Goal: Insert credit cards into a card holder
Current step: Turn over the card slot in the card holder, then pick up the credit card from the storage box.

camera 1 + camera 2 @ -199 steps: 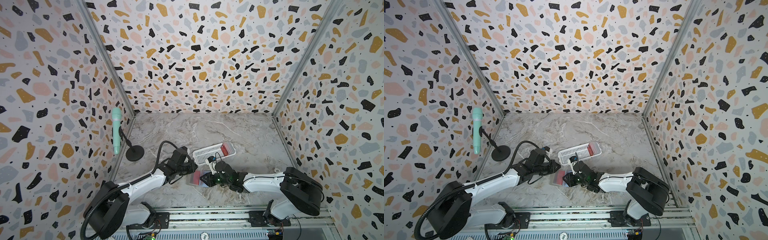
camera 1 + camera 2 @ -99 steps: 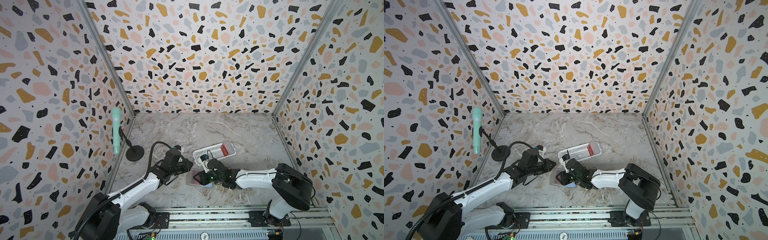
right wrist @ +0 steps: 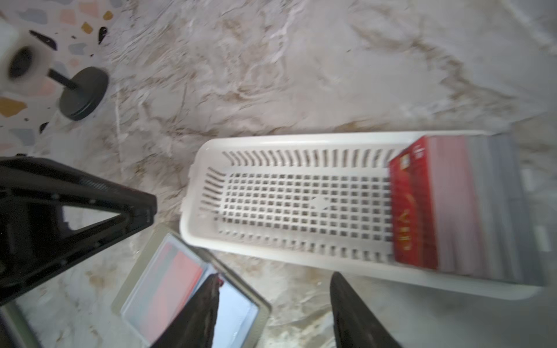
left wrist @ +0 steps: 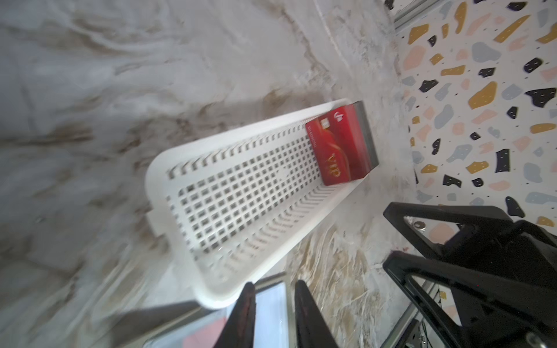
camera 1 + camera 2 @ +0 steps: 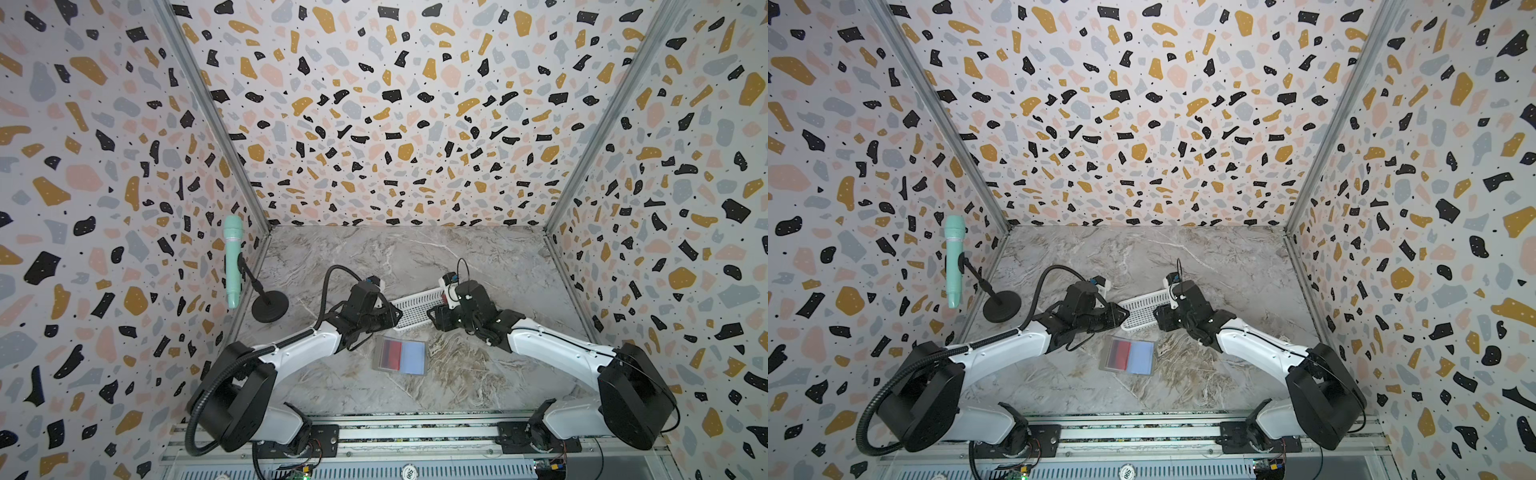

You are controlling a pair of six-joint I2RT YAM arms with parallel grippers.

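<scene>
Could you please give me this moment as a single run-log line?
card holder: open, red card in one sleeve | basket: more cards at one end | left gripper: open, empty | right gripper: open, empty

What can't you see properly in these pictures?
- Red cards in the basket: count unclear, because the front card covers the rest and the right wrist view is blurred.
- Card holder: cut off at the left wrist view's edge.
- Basket's card end in both top views: mostly hidden by the right arm.

White links (image 5: 299, 347), black joints (image 5: 631, 395), corrugated black cable (image 5: 337, 268), black triangular end effectors (image 5: 398, 318) (image 5: 431, 314)
</scene>
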